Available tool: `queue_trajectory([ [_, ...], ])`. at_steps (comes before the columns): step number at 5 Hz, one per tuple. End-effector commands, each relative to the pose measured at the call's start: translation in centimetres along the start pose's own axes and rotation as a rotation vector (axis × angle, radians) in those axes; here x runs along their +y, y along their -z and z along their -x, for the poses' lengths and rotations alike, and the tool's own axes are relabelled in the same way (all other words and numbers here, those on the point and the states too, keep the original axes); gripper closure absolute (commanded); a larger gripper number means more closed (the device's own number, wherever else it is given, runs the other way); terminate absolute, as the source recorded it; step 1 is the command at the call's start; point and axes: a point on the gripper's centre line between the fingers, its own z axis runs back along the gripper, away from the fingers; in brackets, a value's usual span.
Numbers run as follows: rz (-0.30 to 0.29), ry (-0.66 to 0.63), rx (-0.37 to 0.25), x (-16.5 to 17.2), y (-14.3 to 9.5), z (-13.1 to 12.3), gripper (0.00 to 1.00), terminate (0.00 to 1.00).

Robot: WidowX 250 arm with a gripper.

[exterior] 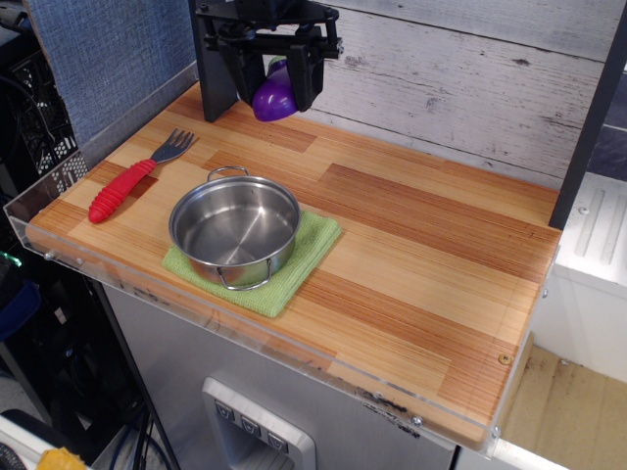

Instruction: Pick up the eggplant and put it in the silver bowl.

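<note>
Observation.image shows one glossy purple plastic eggplant [274, 94], one shiny round steel bowl [235, 229], one red-handled fork [129, 182], one green cloth [309, 250]; the black fingers [273, 80] clamp the eggplant above the wooden worktop [421, 264].

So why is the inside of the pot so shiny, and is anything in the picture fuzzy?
In the observation.image view, the silver bowl mirrors the room light, so its inner wall shows pale glare. The eggplant carries a small bright glint too, held in the gripper. The tabletop has a soft sheen. Nothing looks badly blurred; the fork is sharp.
</note>
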Motion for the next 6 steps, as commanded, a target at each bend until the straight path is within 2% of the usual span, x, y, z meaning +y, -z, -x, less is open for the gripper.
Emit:
queue_trajectory([
  [1, -0.090, 0.070, -0.013, 0.7, 0.5, 3.2, 1.00, 0.00],
  [3, -0.174, 0.092, 0.068, 2.0, 3.9, 4.9, 1.00, 0.00],
  [6, -0.225, 0.145, 0.162, 2.1, 6.8, 8.2, 1.00, 0.00],
])
